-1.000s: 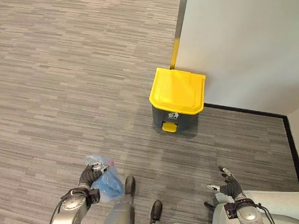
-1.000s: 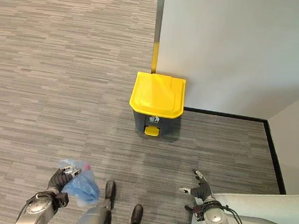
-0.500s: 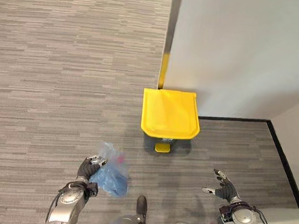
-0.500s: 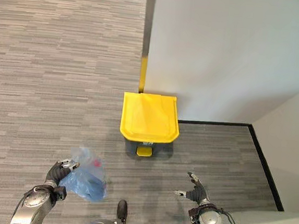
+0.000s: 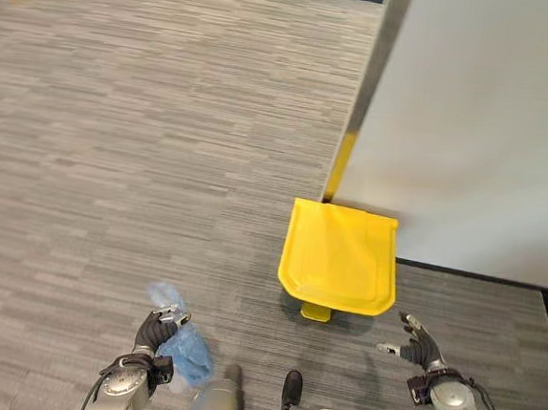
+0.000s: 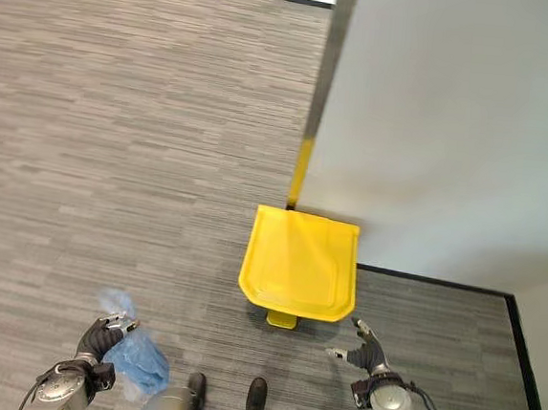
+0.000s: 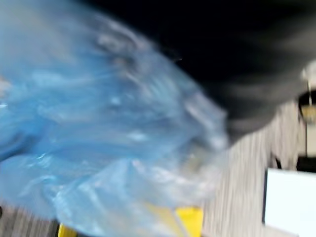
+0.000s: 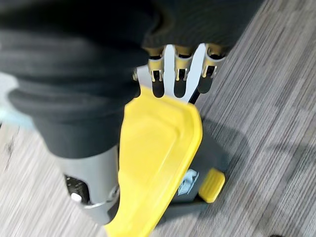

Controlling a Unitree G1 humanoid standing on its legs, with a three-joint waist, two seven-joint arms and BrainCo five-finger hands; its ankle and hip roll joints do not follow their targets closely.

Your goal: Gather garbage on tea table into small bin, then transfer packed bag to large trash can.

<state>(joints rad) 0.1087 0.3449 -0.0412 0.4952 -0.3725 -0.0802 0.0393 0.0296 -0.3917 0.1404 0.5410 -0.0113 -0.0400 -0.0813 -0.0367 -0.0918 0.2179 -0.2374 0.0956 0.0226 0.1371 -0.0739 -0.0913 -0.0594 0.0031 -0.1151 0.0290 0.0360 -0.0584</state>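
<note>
Left hand (image 5: 153, 330) at near left, fingers curled around the neck of the blue garbage bag (image 5: 184, 351), bag hanging above grey carpet (image 5: 115, 153). Right hand (image 5: 418, 347) near right, fingers spread, empty. Yellow-lidded pedal trash can (image 5: 338, 265) stands closed between them, against the white wall (image 5: 482, 127).

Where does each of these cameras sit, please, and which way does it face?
Left eye view: on the head, looking down at the closed yellow-lidded grey pedal bin by the white wall; left hand grips the blue plastic bag, right hand open.
Right eye view: the same scene, slightly offset.
Left wrist view: along the hand, the bag close up.
Right wrist view: along the open fingers to the bin.
All views share the bin.
</note>
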